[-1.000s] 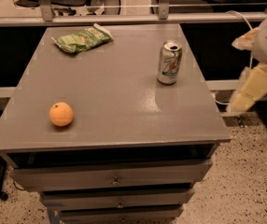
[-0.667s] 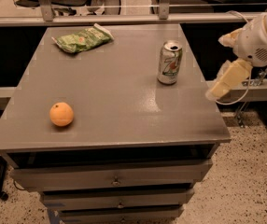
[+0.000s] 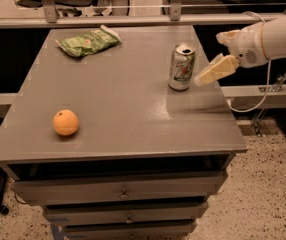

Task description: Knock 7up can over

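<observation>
The 7up can (image 3: 182, 67) is a silver can with green lettering. It stands upright near the right edge of the grey table (image 3: 133, 114). My gripper (image 3: 205, 76) comes in from the right on a white arm (image 3: 268, 36). Its cream-coloured tip is just right of the can at mid-height, very close to it or touching it; I cannot tell which.
An orange (image 3: 65, 122) lies at the front left of the table. A green crinkled snack bag (image 3: 88, 41) lies at the back left. Drawers sit under the tabletop. A metal rail and chairs stand behind. A cable hangs at the right.
My gripper has moved left and down from beside the table's right edge to right next to the can. The can still stands upright in the same place.
</observation>
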`<state>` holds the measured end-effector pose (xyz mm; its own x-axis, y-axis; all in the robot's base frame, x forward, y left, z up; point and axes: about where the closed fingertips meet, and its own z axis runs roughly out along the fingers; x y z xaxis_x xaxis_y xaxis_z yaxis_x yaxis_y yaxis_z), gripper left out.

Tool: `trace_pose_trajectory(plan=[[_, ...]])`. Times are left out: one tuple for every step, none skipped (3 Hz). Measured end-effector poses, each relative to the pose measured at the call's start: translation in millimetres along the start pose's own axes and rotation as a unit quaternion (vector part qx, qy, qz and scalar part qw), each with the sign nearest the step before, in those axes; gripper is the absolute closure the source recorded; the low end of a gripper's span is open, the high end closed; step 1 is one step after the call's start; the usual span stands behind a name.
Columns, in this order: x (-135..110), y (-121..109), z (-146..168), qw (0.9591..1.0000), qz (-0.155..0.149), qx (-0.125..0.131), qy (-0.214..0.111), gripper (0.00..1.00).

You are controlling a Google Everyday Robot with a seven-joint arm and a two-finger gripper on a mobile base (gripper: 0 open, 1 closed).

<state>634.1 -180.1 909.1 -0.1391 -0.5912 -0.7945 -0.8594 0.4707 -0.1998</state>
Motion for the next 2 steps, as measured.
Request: trace_pose_trajectory(plan=[[-5, -3, 27, 0.9967, 0.037, -0.021, -0.069, 0.0], [-8, 1, 46, 0.9892, 0.068, -0.045, -0.121, 0.0]])
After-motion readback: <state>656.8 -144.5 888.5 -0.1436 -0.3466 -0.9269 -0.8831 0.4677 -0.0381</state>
